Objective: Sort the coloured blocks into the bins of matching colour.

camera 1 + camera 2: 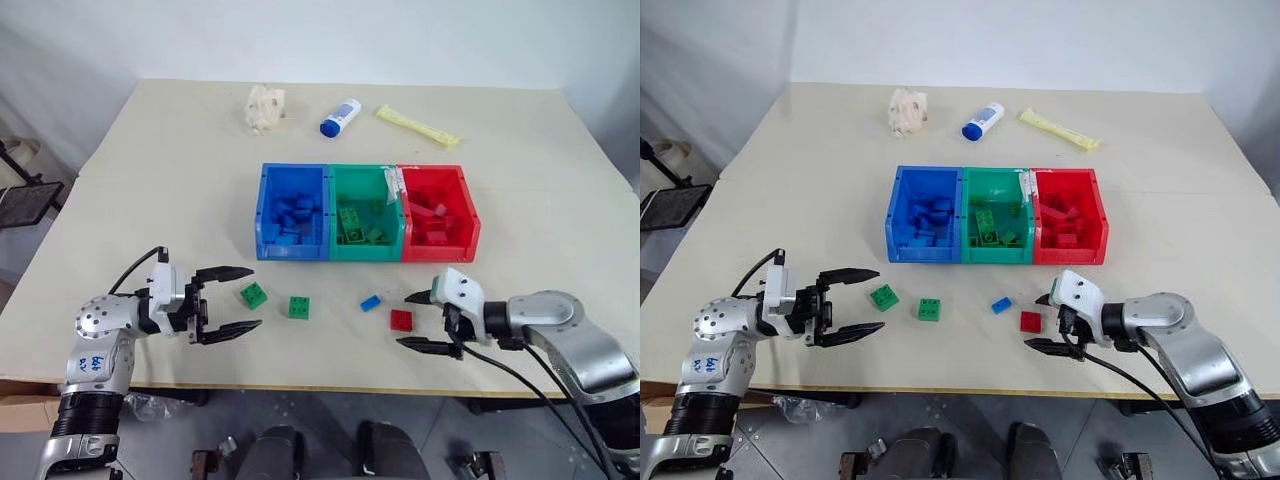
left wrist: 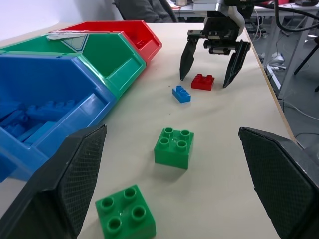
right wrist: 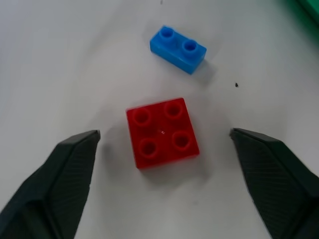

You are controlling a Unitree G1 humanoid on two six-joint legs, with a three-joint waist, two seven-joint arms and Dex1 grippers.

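Note:
Four loose blocks lie on the table in front of the bins: two green blocks (image 1: 253, 295) (image 1: 299, 307), a small flat blue block (image 1: 370, 303) and a red block (image 1: 401, 320). My right gripper (image 1: 418, 320) is open just right of the red block (image 3: 162, 132), its fingers reaching either side of it without touching. At the front left my left gripper (image 1: 240, 298) is open and empty, close beside the nearer green block (image 2: 125, 219). The blue bin (image 1: 262, 222), green bin (image 1: 332, 215) and red bin (image 1: 470, 222) stand joined in a row, each holding blocks of its colour.
Far across the table lie a crumpled wad (image 1: 264, 106), a white bottle with a blue cap (image 1: 340, 117) and a yellow packet (image 1: 416, 125). The table's front edge (image 1: 330, 388) runs just below both grippers.

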